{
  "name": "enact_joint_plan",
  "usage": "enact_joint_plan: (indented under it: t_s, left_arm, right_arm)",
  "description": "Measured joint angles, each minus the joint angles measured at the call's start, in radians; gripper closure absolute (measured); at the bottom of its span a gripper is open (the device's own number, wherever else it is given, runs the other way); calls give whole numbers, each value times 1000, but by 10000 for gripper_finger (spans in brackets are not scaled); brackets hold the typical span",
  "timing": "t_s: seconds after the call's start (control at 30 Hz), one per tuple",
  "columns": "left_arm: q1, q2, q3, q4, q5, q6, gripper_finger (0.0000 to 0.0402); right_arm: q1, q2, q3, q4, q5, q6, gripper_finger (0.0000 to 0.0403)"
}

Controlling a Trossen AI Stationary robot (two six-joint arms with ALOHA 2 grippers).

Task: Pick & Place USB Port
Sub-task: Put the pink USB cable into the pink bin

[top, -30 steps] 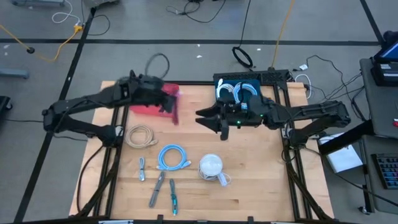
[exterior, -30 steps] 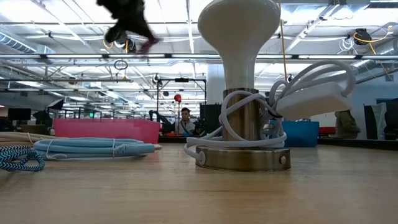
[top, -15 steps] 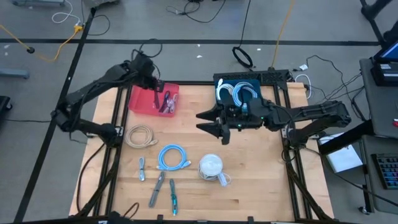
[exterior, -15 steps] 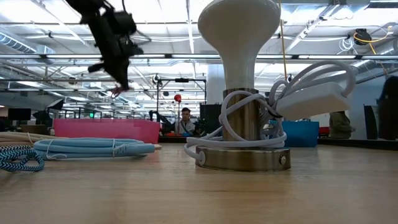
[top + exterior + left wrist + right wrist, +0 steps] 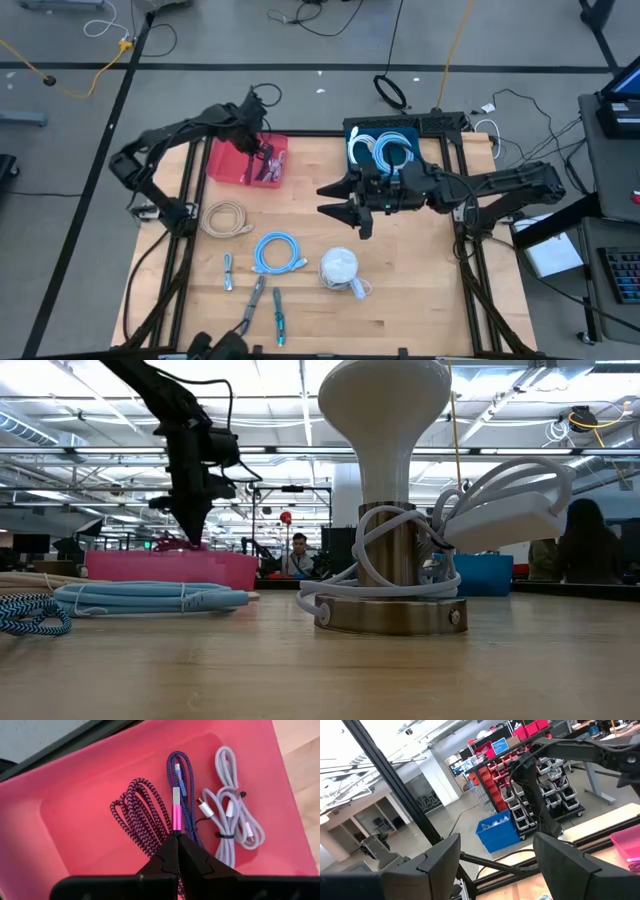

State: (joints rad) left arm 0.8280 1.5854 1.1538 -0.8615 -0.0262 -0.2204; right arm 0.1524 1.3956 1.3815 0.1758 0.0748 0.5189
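Note:
A pink bin (image 5: 228,166) sits at the table's far left, seen up close in the left wrist view (image 5: 90,785). In it lie a magenta-and-black braided USB cable (image 5: 141,817), a blue braided cable (image 5: 183,774) and a grey cable (image 5: 227,810). My left gripper (image 5: 262,150) hangs over the bin, pointing down, and is shut on the magenta cable's plug; in the low view (image 5: 189,532) it stands just above the bin's rim. My right gripper (image 5: 340,208) waits open over the table's middle, touching nothing (image 5: 497,865). My left gripper pinches the rear end of the magenta USB plug (image 5: 176,822) between its two fingertips (image 5: 167,851), coming from above and pointing down. The plug lies along the fingers, its metal tip (image 5: 176,796) sticking out beyond them toward the bin floor. The fingers hide where the cord leaves the plug.
A blue bin (image 5: 350,131) with pale coiled cables sits at the far middle. Nearer lie a beige cable coil (image 5: 228,217), a light blue coil (image 5: 277,252), a lamp wrapped in white cord (image 5: 340,268) and several small tools (image 5: 255,298). People show in the room beyond the table.
My left gripper has swung toward the table's far left and come down over the pink bin, from high above it to just over its rim, staying shut. The right gripper has shifted slightly toward the near side and opened a little wider.

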Motion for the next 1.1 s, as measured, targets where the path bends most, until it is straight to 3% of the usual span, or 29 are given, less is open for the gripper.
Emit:
enact_joint_plan:
  t_s: [0.43,0.9,1.1]
  left_arm:
    - [0,9,0,51,-54,34,388]
    - [3,-4,1,18,-82,-25,289]
    - [-6,-57,2,-39,17,-44,276]
  right_arm:
    - [-9,0,0,-1,2,-10,160]
    - [-15,1,0,-1,2,-8,160]
    - [-15,1,0,-1,2,-8,160]
